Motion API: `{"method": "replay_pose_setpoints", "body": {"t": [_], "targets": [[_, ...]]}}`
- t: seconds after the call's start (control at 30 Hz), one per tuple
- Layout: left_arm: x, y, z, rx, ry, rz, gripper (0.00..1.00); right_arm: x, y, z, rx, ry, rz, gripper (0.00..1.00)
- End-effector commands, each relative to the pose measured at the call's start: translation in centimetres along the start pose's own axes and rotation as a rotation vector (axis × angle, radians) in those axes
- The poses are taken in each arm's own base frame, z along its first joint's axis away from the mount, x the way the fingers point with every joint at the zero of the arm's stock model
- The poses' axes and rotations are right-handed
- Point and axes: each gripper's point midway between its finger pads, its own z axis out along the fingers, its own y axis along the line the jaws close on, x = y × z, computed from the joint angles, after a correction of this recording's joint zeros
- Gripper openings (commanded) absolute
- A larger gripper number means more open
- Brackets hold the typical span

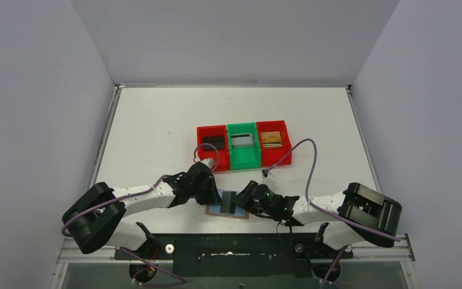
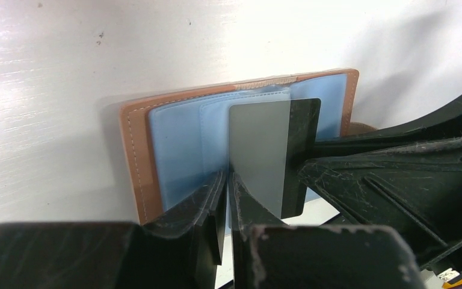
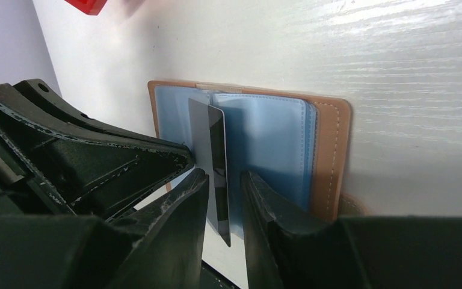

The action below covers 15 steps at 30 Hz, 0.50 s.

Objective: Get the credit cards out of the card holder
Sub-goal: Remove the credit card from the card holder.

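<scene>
Leather card holder [image 2: 133, 150] lies open at near edge of table [image 1: 156, 120], dark card [image 2: 274, 153] standing up from it. Nearly closed, left gripper [image 2: 228, 183] pinches card edge; right gripper [image 3: 225, 179] straddles card, gap either side. I'd back right away first, then lift left straight up.

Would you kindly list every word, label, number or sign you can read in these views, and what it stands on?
None can be read anywhere.
Grey and black card: blank faces, no print showing.
Card holder: no lettering visible.
Gold card in the right-hand red bin: too small to tell.
</scene>
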Motion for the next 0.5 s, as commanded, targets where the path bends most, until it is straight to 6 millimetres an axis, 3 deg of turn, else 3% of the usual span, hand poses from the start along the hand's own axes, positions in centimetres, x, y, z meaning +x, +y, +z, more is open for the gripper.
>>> {"method": "replay_pose_setpoints", "body": {"t": [0.0,0.23,0.47], "targets": [[1.9,3.1,0.6,-0.111,0.044,0.007,0.08,-0.3,0.0,0.2,-0.049,-0.013,0.044,0.29],[1.7,3.3,0.3,-0.127,0.028,0.008,0.07,-0.4,1.3,0.1,-0.118,-0.015,0.042,0.08],[1.0,3.3,-0.2,-0.139,0.001,0.011,0.07,-1.7,0.7,-1.1,-0.080,-0.068,0.035,0.01]]}}
